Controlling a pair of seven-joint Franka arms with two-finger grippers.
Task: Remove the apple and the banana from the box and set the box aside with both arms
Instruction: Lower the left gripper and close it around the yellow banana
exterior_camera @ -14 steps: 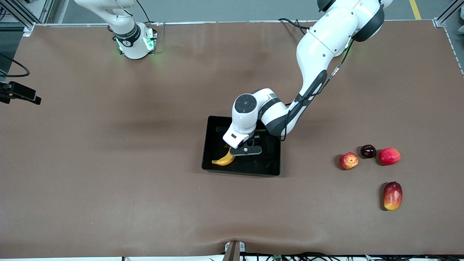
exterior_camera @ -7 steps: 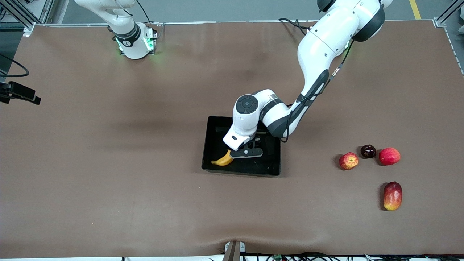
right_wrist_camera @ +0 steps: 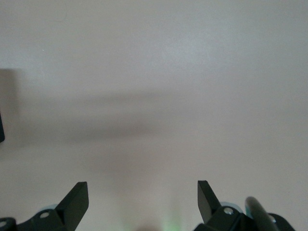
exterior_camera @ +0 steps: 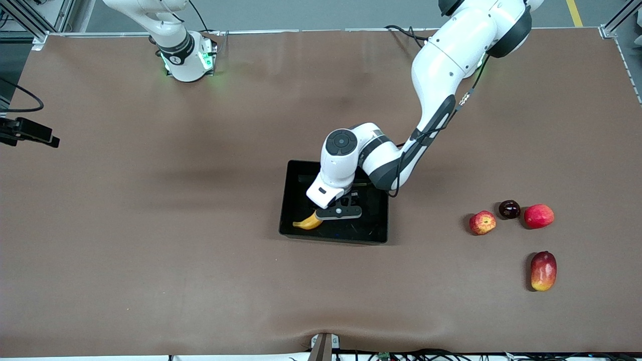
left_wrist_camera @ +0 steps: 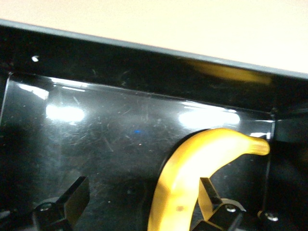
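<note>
The black box lies mid-table, and the yellow banana rests on its floor at the end toward the right arm. My left gripper is down inside the box, open. In the left wrist view the banana lies between the spread fingers of the left gripper, close beside one of them, with the box wall past it. The streaked apple sits on the table toward the left arm's end. My right gripper hangs open over bare table, with nothing between its fingers.
Close to the apple sit a dark round fruit and a plain red round fruit. A red-and-yellow mango lies nearer the front camera. The right arm's base stands at the table's back edge.
The left hand has shifted slightly inside the box and now hides more of the banana. The fruits on the table have not moved.
</note>
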